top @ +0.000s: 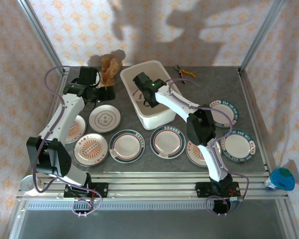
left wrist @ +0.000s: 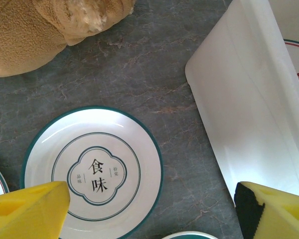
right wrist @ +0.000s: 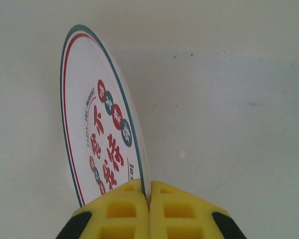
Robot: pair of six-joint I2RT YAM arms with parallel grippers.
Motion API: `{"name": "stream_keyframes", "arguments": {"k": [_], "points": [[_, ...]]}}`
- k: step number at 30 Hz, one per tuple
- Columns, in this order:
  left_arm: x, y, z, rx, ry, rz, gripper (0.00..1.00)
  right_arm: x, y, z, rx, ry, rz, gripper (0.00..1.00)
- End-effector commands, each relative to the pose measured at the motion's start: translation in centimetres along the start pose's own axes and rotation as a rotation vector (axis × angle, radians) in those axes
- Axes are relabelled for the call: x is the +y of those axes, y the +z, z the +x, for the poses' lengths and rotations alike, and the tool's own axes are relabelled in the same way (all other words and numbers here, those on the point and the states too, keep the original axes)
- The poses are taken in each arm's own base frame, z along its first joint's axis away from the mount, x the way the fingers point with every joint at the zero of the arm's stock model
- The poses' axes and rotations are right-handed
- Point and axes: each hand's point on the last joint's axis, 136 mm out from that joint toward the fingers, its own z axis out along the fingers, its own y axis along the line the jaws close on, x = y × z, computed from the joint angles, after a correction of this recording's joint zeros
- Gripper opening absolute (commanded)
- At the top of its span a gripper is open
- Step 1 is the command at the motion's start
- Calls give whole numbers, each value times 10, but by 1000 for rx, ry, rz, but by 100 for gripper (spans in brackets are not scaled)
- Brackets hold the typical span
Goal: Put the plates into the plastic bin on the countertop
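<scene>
**Yellow pads on a lettered plate, inside the bin: lowering step**

1. My right gripper (right wrist: pixel 149 199): pads pressed together, pinching the rim of one plate (right wrist: pixel 97 134). The plate is white, with green and red edge lines and red lettering. It stands edge-on beyond the pads, inside the plastic bin (right wrist: pixel 229 124). I cannot tell whether its far rim touches the white floor.

2. My left gripper (left wrist: pixel 152 211): pads spread wide, holding nothing. It hovers over a green-rimmed plate (left wrist: pixel 92 169) lying flat on the countertop (left wrist: pixel 154 64), just beside the bin's outer wall.

3. Further plates (top: pixel 126 145): lying flat on the countertop, in front of the bin and to either side of it.

Handling note, my judgement:
- Ease the pinched plate down until its far rim meets the bin floor.
- Roll the wrist so the printed face lies nearly flat, and only then part the pads.
- A plate let go on edge and from height could roll, clatter or chip.
- Set it near the middle of the floor, clear of the walls, so later plates can stack on it.
- Keep my left arm outside the rim meanwhile.
</scene>
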Motion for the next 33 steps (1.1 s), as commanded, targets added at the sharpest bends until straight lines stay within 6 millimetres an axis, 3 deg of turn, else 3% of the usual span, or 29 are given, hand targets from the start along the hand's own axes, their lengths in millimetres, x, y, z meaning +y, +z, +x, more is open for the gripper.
{"name": "stream_keyframes", "arguments": {"k": [1, 13, 20, 28, 33], "points": [[11, 1, 8, 29, 3, -43, 88, 3, 2, -2, -35, 32, -9, 0], [15, 10, 14, 67, -11, -70, 88, -10, 32, 18, 13, 32, 57, 0], [18, 12, 16, 81, -19, -82, 89, -16, 33, 17, 7, 7, 85, 6], [18, 16, 18, 94, -25, -83, 89, -5, 11, -2, -53, -33, 39, 46], [15, 19, 16, 92, -29, -69, 89, 14, -6, -12, -71, -85, -26, 81]]}}
